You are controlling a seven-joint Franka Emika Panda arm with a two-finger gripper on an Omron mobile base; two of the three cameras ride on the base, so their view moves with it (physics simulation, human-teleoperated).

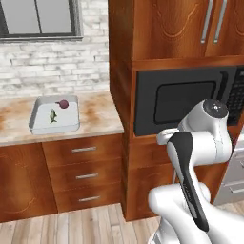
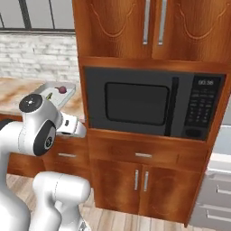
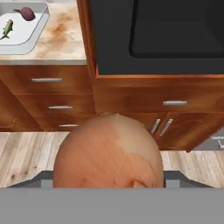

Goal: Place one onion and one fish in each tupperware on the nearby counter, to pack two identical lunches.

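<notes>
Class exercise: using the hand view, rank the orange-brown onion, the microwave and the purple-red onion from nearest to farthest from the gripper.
1. Orange-brown onion: right at the gripper, low and central.
2. Microwave: ahead, upper right, built into the cabinets.
3. Purple-red onion: far upper left, in the pale grey tray on the counter, beside the green-yellow fish.

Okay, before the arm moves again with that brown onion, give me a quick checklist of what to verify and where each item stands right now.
1. Orange-brown onion sits right at the gripper: ok.
2. Grip secure: cannot tell, fingertips hidden behind the onion.
3. Pale grey tray on the counter already holds the purple onion and green-yellow fish: ok.
4. Second tray located: cannot tell.
5. Microwave door shut: ok.
</notes>
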